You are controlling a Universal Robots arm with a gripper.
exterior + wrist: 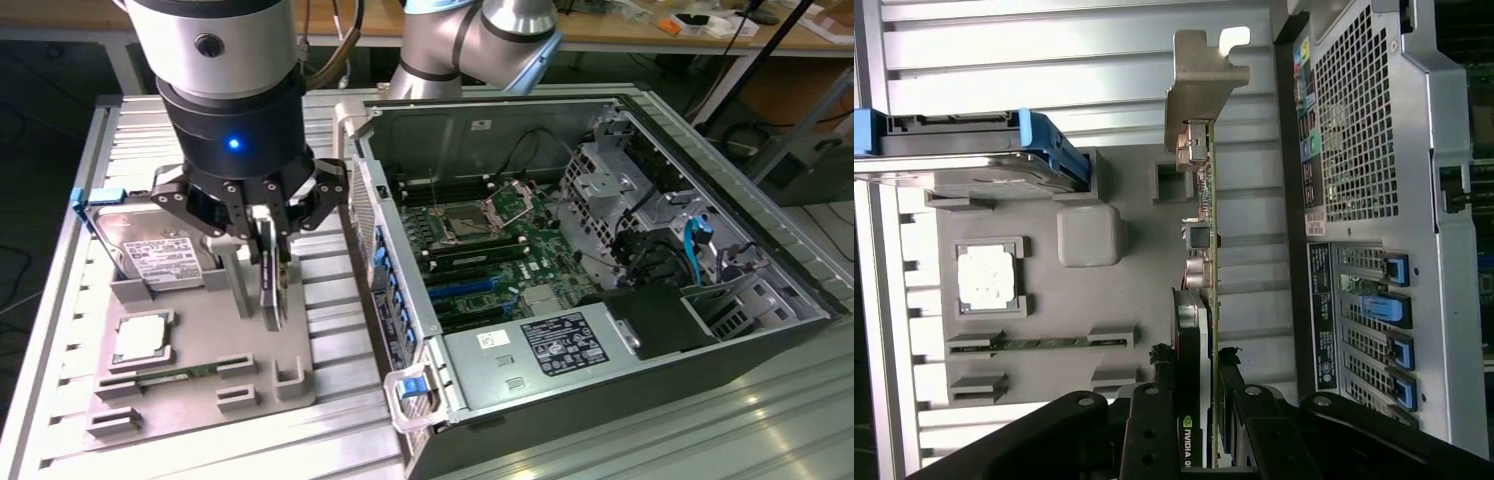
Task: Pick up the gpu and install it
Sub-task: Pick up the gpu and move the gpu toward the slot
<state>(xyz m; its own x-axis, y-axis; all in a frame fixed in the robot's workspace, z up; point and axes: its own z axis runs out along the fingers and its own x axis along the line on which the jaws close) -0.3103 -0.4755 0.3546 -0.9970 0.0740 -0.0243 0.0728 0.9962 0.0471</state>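
Note:
My gripper [262, 272] is shut on the gpu [276, 300], a thin dark card held on edge and hanging over the grey parts tray [200, 395]. It is at the exterior view's left of the open computer case [561, 250]. In the wrist view the gpu [1205, 210] shows edge-on, with its pale metal end bracket [1199, 90] at the far end and a black labelled part between the fingers. The gripper [1194, 368] clamps it from both sides. Whether the card's lower edge still touches the tray I cannot tell.
On the tray lie a silver hard drive [160, 255] in a blue caddy, a square processor [143, 338] and a narrow green memory stick [174, 377]. The case's motherboard [487, 260] lies exposed. Its rear panel with blue slot clips [1389, 305] is close beside the card.

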